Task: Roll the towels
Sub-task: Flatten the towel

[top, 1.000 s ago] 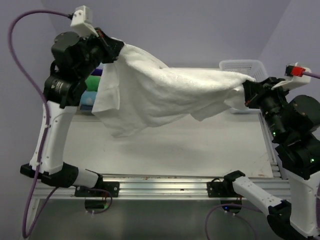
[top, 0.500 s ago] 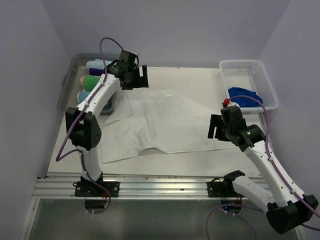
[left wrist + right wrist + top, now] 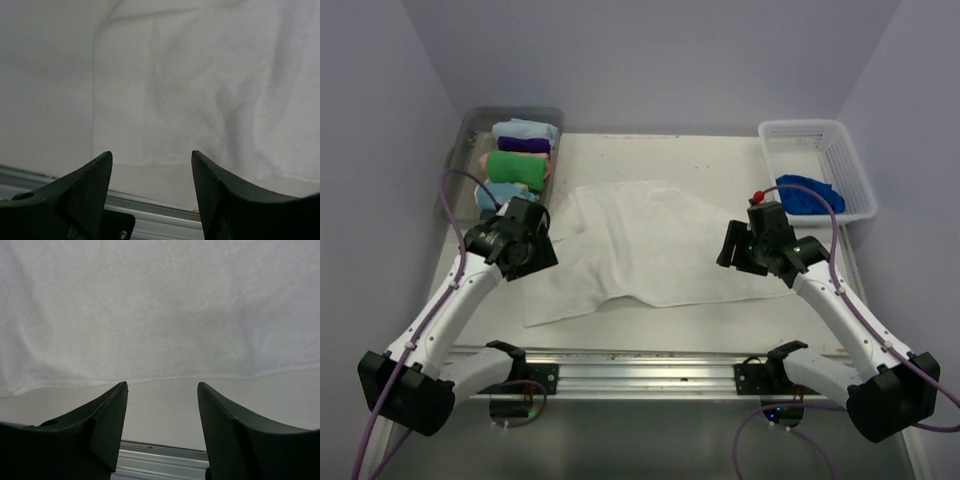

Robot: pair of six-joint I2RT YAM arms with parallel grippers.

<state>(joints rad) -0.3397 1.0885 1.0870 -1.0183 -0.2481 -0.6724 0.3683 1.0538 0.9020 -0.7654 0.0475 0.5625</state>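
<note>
A white towel (image 3: 640, 245) lies spread and a little rumpled on the table, its near edge uneven. My left gripper (image 3: 528, 248) hovers over the towel's left side, open and empty; in the left wrist view (image 3: 152, 156) the towel (image 3: 210, 90) shows its near-left corner beyond the fingertips. My right gripper (image 3: 748, 248) hovers over the towel's right edge, open and empty; its wrist view (image 3: 162, 385) shows the towel (image 3: 160, 310) with its near hem just past the jaws. A blue towel (image 3: 807, 193) lies crumpled in the white basket (image 3: 820, 130).
A clear bin (image 3: 470, 135) at the back left holds several rolled towels, green (image 3: 518, 165), purple and light blue. The table's metal front rail (image 3: 640, 358) runs along the near edge. Bare table (image 3: 700, 325) shows in front of the towel.
Both grippers held the towel stretched in the air a second ago, then let it drop flat on the table. Both arms have since drawn back toward the near side, open.
</note>
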